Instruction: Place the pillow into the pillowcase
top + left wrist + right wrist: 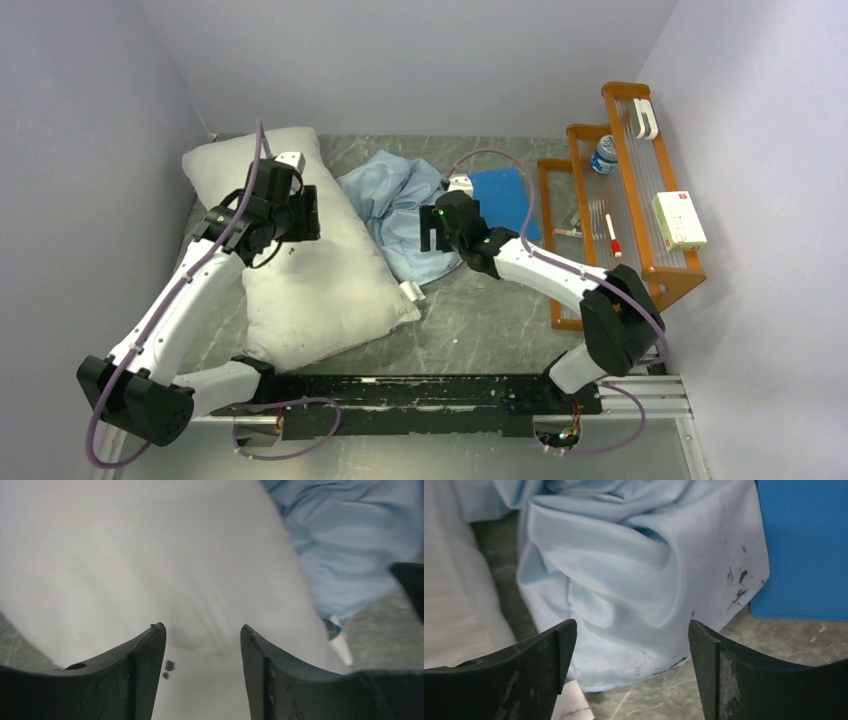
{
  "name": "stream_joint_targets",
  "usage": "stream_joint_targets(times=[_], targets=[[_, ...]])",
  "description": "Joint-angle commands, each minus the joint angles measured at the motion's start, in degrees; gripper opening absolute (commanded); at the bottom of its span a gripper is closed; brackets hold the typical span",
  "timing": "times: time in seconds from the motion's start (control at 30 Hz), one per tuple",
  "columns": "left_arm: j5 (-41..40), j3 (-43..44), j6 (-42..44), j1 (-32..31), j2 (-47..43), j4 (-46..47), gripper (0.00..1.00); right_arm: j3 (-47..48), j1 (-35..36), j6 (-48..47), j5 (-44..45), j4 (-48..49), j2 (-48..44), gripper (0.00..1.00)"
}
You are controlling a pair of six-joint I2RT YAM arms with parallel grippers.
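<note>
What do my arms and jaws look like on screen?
Left arm and right arm match: white link shells, black joints and bases, a purple cable looping along each, small green lights near the wrists. The jaws are matte black, curved and tapering, scuffed on the inner edges.

white-black arms (pixel 170 300), purple cables (pixel 261 140)

Top camera looks down; close wrist cameras share the pillowcase (pixel 639 580).

Pillow (pixel 320 270) beside crumpled pillowcase (pixel 400 215)
</note>
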Motion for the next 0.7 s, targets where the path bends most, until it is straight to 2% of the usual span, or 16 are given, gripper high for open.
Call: stream_joint_targets(times=[0.0,0.13,0.17,0.23,0.33,0.37,0.43,0.5,0.67], targets=[[12.5,4.4,2.8,-0.4,-2.2,3.8,0.63,0.0,-1.3,0.5,-3.4,-0.1,4.3,0.84],[16.2,6.3,4.5,-0.5,-1.4,6.4,0.64,2.3,-1.4,0.5,-2.8,-0.4,10.6,0.79],[17.0,6.5,4.5,-0.5,-1.3,7.1,0.63,3.4,-1.4,0.3,-2.5,-0.9,12.1,0.75],[19.3,6.3,5.1,-0.5,-1.8,9.3,0.61,7.0,-1.4,-0.2,-2.2,-1.6,14.1,0.55],[23.1,2.4,7.4,-0.5,-4.3,16.4,0.57,12.6,-1.6,-0.6,-3.6,-3.5,14.8,0.11],[25.4,0.4,9.3,-0.5,-5.5,19.3,0.56,14.6,-1.6,0.0,-5.2,-4.4,14.4,0.0],[28.4,-5.1,15.1,-1.3,-8.4,25.3,0.53,18.0,-1.7,2.8,-9.2,-5.1,12.1,0.0],[30.6,-10.7,20.3,-2.7,-11.6,33.7,0.56,20.3,-1.7,7.1,-13.3,-3.4,9.0,0.0],[37.7,-18.7,22.7,-5.0,-14.4,53.5,0.67,21.9,-2.4,20.8,-21.8,4.7,5.9,0.0]])
